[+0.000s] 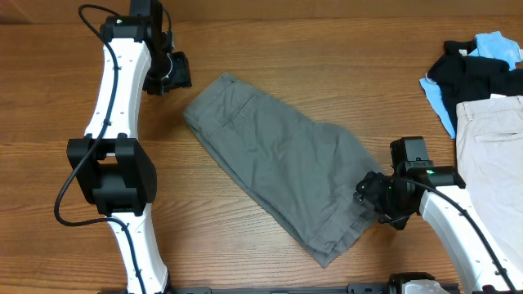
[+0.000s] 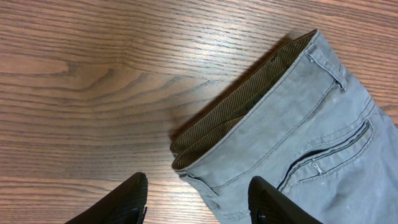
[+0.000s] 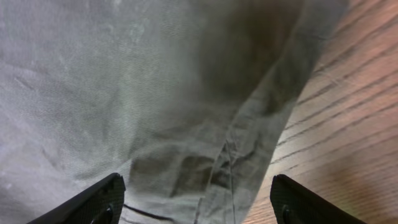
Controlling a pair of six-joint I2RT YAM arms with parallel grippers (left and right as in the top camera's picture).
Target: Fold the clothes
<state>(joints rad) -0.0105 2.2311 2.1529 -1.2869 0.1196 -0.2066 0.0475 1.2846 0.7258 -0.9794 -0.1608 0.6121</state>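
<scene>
The wooden worktop (image 1: 327,49) fills the overhead view. The grey trousers (image 1: 274,155) lie flat near its middle, slanting from the waistband at the far left to the leg ends at the near right. They are doubled lengthwise, with a back pocket facing up.

The left arm (image 1: 114,98) reaches along the left side of the worktop. The right arm (image 1: 466,229) comes in from the near right corner. A pair of pale beige trousers (image 1: 494,155) lies at the right edge. Beyond it sit a black garment (image 1: 470,73) and a light-blue one (image 1: 498,45), all well apart from the grey pair.

The right end effector (image 3: 199,205) is released, with its fingers (image 3: 93,202) spread wide above the creased fabric at the leg ends, just beside the bare wood. Nothing is gripped between them.

The left end effector (image 2: 199,208) is also released and grips nothing. Its fingers (image 2: 124,202) stand apart near the corner of the waistband (image 2: 249,118), whose ribbed lining shows at the open edge. Below the waistband run a belt loop (image 2: 326,65) and the stitched pocket (image 2: 329,155).
</scene>
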